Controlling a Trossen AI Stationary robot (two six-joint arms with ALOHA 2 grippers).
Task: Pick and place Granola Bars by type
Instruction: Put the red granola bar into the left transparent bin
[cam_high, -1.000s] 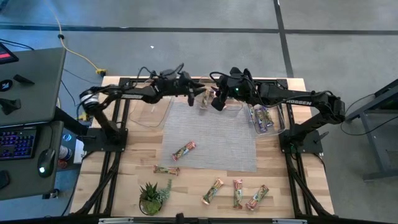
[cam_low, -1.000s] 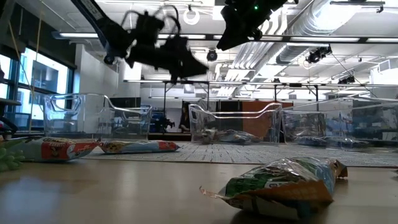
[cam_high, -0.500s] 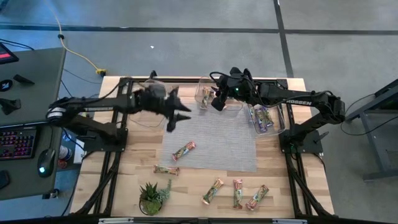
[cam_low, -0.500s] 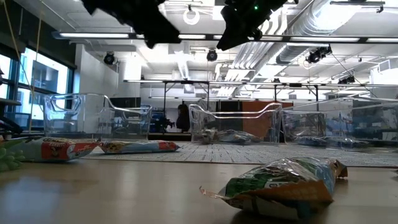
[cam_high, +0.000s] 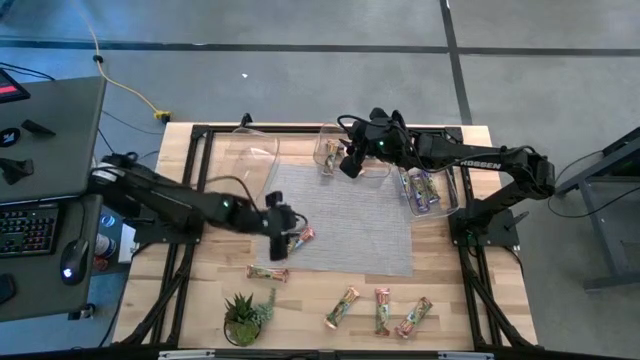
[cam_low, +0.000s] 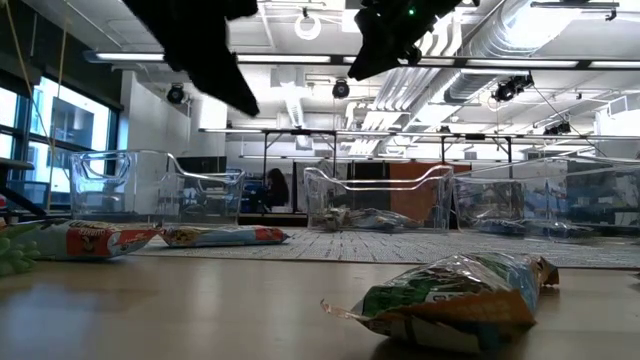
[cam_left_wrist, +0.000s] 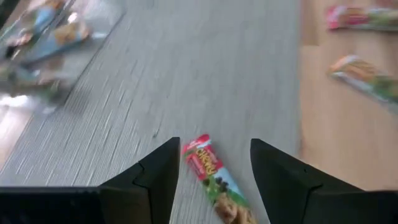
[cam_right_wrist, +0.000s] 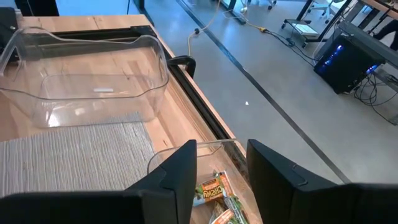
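Observation:
A red-pink granola bar (cam_high: 296, 241) lies flat on the grey mat (cam_high: 350, 225). My left gripper (cam_high: 282, 226) hovers just left of it and is open. In the left wrist view the bar (cam_left_wrist: 214, 177) shows between the two fingers of the left gripper (cam_left_wrist: 213, 151), below them and untouched. My right gripper (cam_high: 347, 163) is open and hangs over the middle tub (cam_high: 333, 150), which holds bars (cam_right_wrist: 214, 190). More bars lie on the wood near the near edge: one (cam_high: 267, 272) left of the others (cam_high: 342, 307), (cam_high: 382, 310), (cam_high: 413, 317).
Three clear tubs stand along the far edge: the left one (cam_high: 252, 160) shows no bars, the right one (cam_high: 425, 190) holds bars. A small potted plant (cam_high: 243, 317) stands by the near edge. In the low view a bar (cam_low: 450, 290) lies close to the camera.
My left arm has swung from the far edge beside the middle tub toward the near edge and the left, coming down over the mat to the red-pink bar. My right arm has kept still.

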